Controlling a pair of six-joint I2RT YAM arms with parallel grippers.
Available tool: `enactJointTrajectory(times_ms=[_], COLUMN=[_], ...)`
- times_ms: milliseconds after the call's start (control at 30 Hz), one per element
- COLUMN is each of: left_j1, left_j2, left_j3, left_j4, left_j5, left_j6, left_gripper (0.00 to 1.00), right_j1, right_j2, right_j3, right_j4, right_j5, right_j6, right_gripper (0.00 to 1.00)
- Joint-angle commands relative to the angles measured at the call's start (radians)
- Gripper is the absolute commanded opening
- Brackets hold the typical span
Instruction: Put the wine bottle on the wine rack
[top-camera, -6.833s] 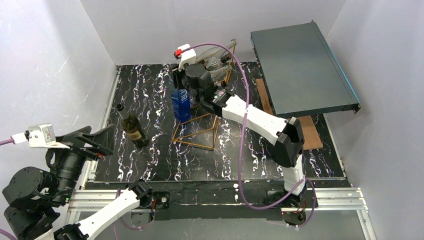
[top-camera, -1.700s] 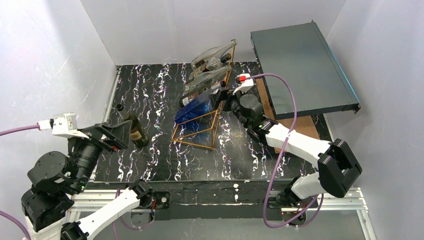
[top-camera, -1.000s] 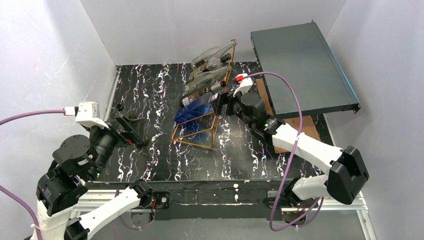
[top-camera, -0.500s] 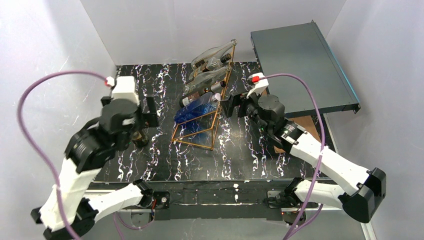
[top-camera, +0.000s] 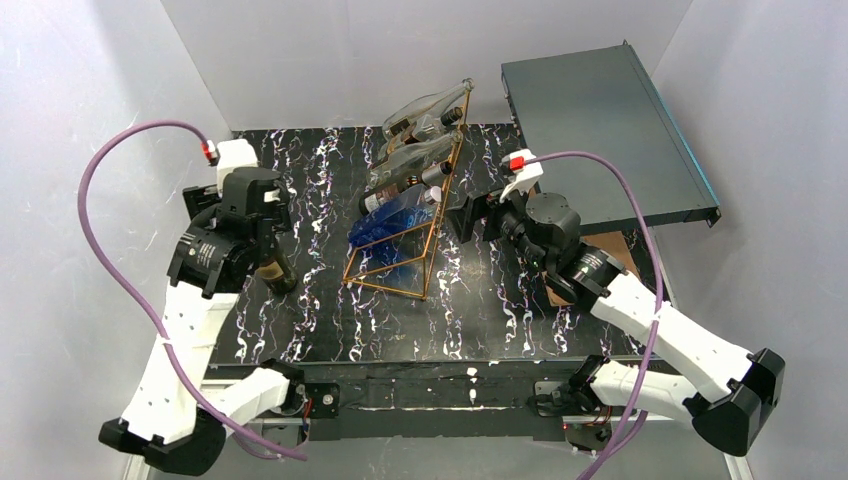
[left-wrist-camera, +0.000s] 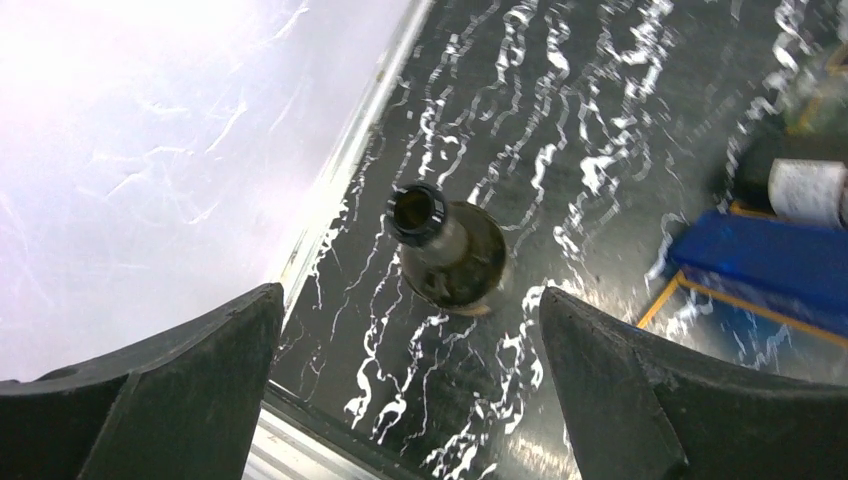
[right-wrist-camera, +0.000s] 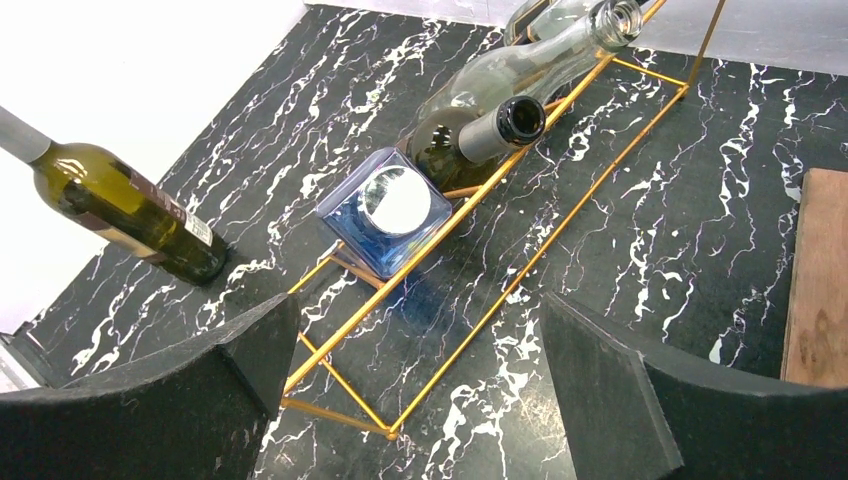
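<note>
The wine bottle (top-camera: 274, 270) is dark green and stands upright on the black marbled table, left of the wine rack (top-camera: 386, 291). From above, its open mouth (left-wrist-camera: 417, 212) shows just beyond my left gripper (left-wrist-camera: 410, 292), which hangs open over it without touching. In the top view the left gripper (top-camera: 262, 232) hides the bottle's neck. The copper-gold wire rack (right-wrist-camera: 540, 258) holds a blue bottle (right-wrist-camera: 385, 210), a dark bottle (right-wrist-camera: 470, 135) and clear ones (top-camera: 420, 115). My right gripper (top-camera: 472, 214) stands open and empty to the right of the rack.
A dark flat box (top-camera: 600, 130) leans at the back right over a wooden board (top-camera: 615, 265). White walls close in the left, back and right. A metal rail (left-wrist-camera: 340, 180) runs along the table's left edge beside the bottle.
My left arm has come down to hang over the standing bottle. My right gripper has backed away from the rack to the right, leaving the blue bottle lying in it.
</note>
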Motion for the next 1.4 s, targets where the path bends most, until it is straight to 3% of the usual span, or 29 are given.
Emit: enactJointTrajectory(times_ms=[0, 433, 1067, 1367], left_j1=[0.126, 0.244, 0.244, 0.244], left_j2=[-0.031, 0.037, 0.004, -0.016], left_j3=[-0.09, -0.244, -0.373, -0.418], left_j4=[0.148, 0.342, 0.474, 0.494], left_j5=[0.007, 0.049, 0.07, 0.09], left_j6=[-0.012, -0.084, -0.009, 0.039], left_gripper=[0.99, 0.99, 0.62, 0.5], right_j1=[0.002, 0.002, 0.002, 0.002], right_j2=[-0.048, -0.062, -0.037, -0.051], right_j3=[0.006, 0.007, 0.005, 0.015], right_j4=[0.005, -0.007, 0.005, -0.014], right_j5=[-0.01, 0.001, -0.004, 0.036], right_j6=[-0.015, -0.019, -0.02, -0.042], right_gripper=[0.98, 0.98, 0.98, 0.99])
